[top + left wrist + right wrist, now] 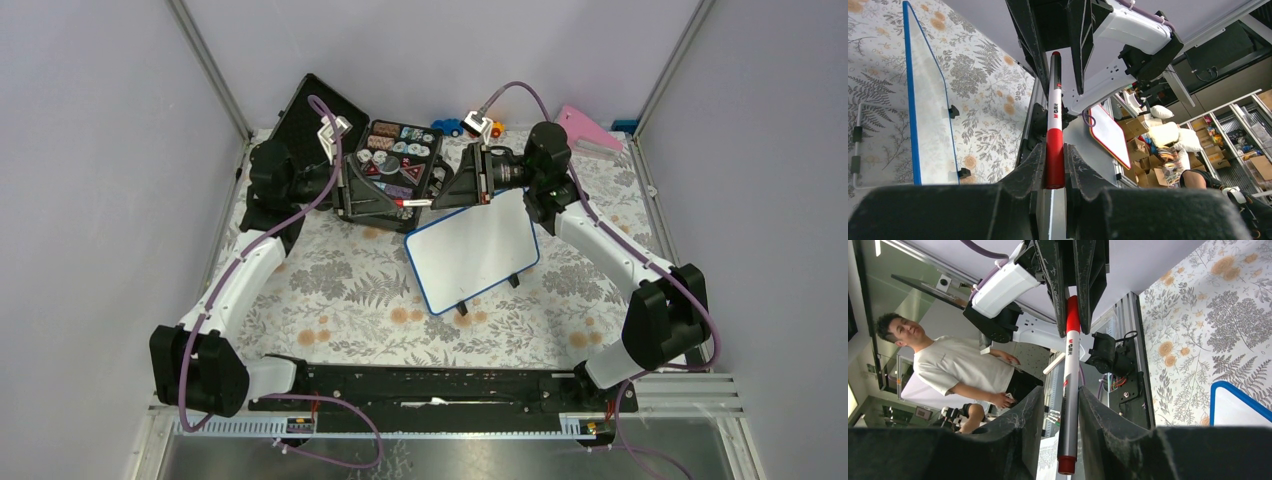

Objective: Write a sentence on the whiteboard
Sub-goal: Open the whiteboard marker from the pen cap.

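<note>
Small white whiteboard [470, 250] w/ thin blue frame sits mid-table on floral cloth [330, 290]. At its far corner, red-capped white marker [412, 203] spans both grippers: left gripper [1055, 170] clenched on cap; right gripper [1063, 410] fingers flank barrel, can't tell if gripping.

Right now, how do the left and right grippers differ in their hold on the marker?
The left gripper has its jaws shut on the marker at its red cap; the right gripper straddles the grey barrel end, and whether it clamps is unclear. From above, the left gripper sits over the open black case, the right gripper beside the far edge of the whiteboard. Both are on one marker, facing each other.
</note>
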